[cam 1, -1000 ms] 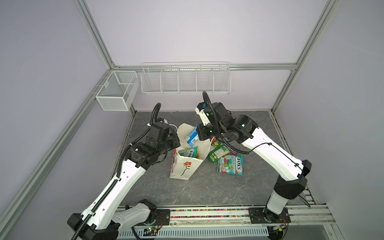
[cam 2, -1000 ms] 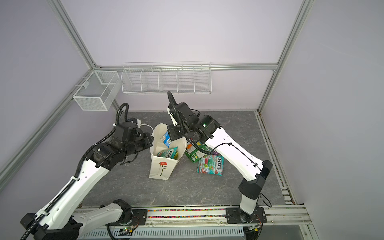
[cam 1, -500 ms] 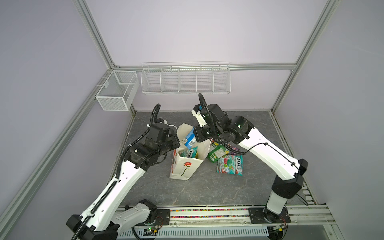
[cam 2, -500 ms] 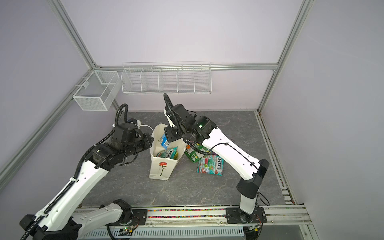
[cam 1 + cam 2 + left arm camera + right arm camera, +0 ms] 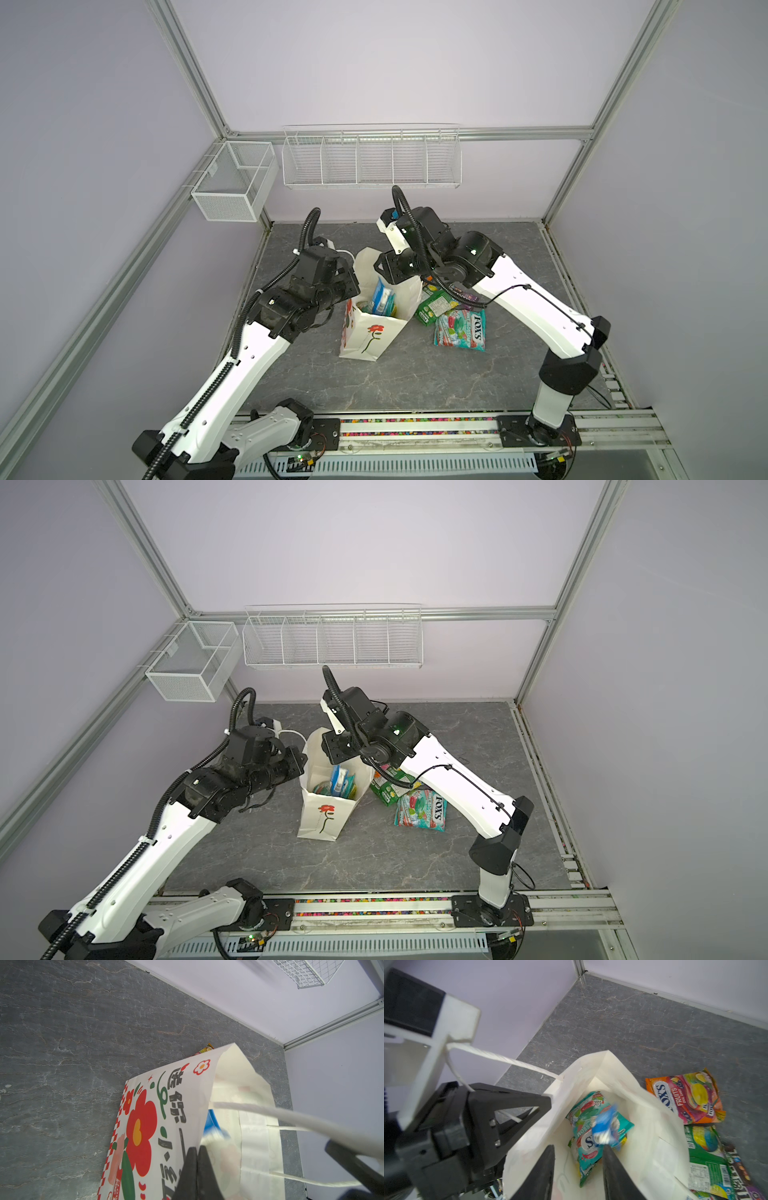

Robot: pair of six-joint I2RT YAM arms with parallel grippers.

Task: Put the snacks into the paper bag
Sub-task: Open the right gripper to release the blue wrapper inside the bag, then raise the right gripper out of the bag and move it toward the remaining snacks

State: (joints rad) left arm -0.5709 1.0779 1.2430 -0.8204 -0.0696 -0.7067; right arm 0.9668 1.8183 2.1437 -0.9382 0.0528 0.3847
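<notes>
The white paper bag point(image 5: 365, 332) point(image 5: 324, 816) stands open on the grey floor. My left gripper point(image 5: 197, 1148) point(image 5: 351, 286) is shut on the bag's point(image 5: 145, 1126) rim. My right gripper point(image 5: 578, 1146) point(image 5: 386, 270) hangs open over the bag's point(image 5: 591, 1072) mouth. A blurred blue bar wrapper point(image 5: 604, 1126) point(image 5: 380, 297) is just below its fingertips, inside the bag, on a teal FOX'S packet point(image 5: 581, 1118). Beside the bag lie an orange FOX'S packet point(image 5: 687, 1099), a green packet point(image 5: 704, 1157) point(image 5: 434, 307), a purple packet point(image 5: 467, 297) and another teal FOX'S packet point(image 5: 461, 332) point(image 5: 422, 814).
A white wire basket point(image 5: 370, 158) hangs on the back wall and a white mesh box point(image 5: 232, 187) on the left frame. The bag's cord handle point(image 5: 500, 1059) is stretched over my left wrist. Walls close in the grey floor point(image 5: 498, 249).
My right gripper moved left over the bag mouth and opened, letting go of the blue bar wrapper, which is dropping into the bag. The left gripper kept its hold.
</notes>
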